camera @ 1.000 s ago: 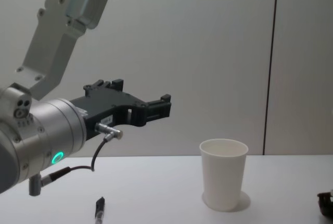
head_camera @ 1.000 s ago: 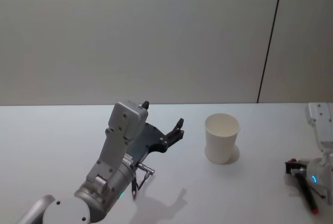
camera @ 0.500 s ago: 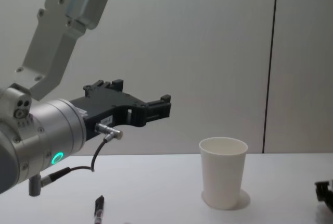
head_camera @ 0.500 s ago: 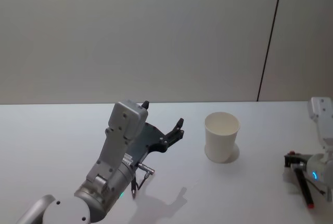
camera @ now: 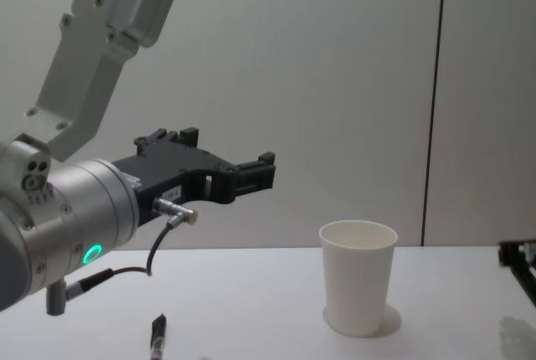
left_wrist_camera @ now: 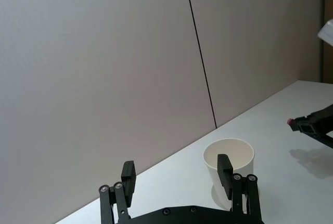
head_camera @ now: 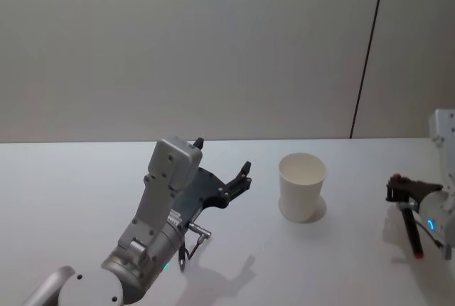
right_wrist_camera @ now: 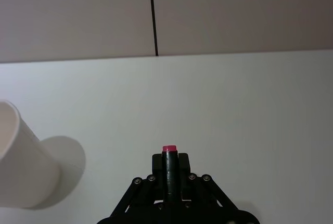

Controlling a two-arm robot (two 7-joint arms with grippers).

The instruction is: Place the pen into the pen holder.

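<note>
Head view: pen point(head_camera: 411, 229) nearly upright

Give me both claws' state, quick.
Left claw: open, empty, raised left of the pen holder.
Right claw: shut on the pen, right of the pen holder.

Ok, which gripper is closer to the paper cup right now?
Left. The left gripper hovers open, raised, just off the left side of the paper cup. The right gripper, shut on the pen, sits farther off on the cup's right.
</note>
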